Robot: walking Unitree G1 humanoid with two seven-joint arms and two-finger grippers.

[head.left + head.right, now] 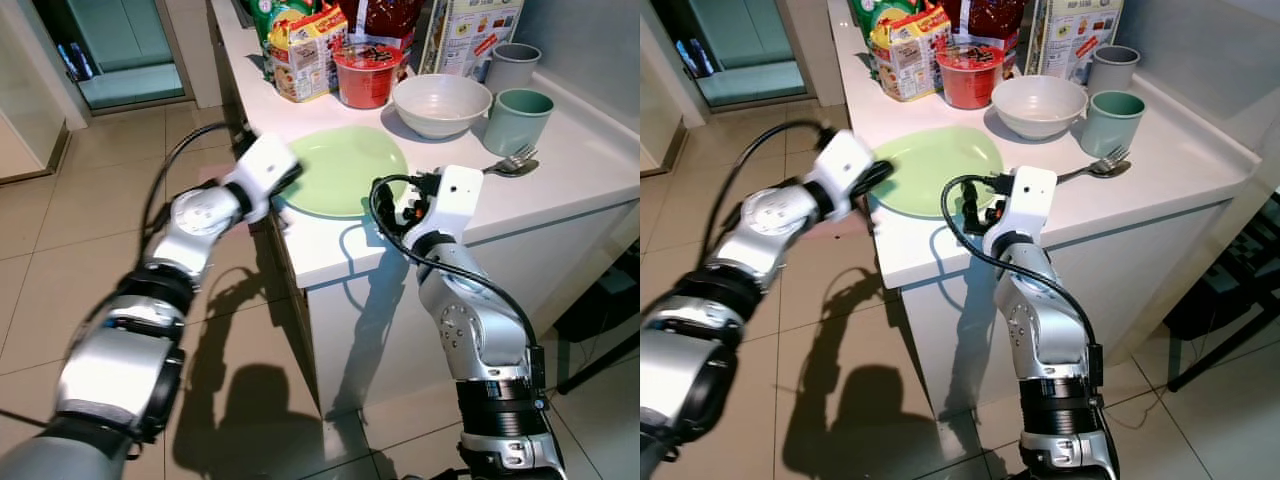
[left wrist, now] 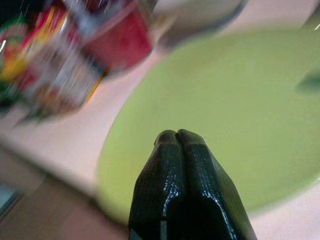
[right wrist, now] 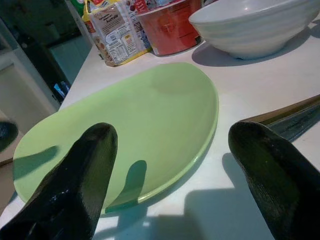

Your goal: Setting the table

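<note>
— Plate: where is it found?
— It is seen flat on the white counter, near the front edge, between the two grippers. The left gripper is held over the plate's near-left rim with its fingers pressed together and nothing between them. The right gripper is spread wide at the plate's right edge, one finger over the rim, the other over bare counter beside the fork.
— How is the step best done?
— A grasp of the rim seems to be intended. The open fingers should be lowered so that the rim is straddled, then closed gently; glazed ware is likely to slip, so it should be lifted level and kept away from the fork.
— And what is counted?
— One plate, one fork, one white bowl, two cups, one red tub and several food packets at the back.
</note>
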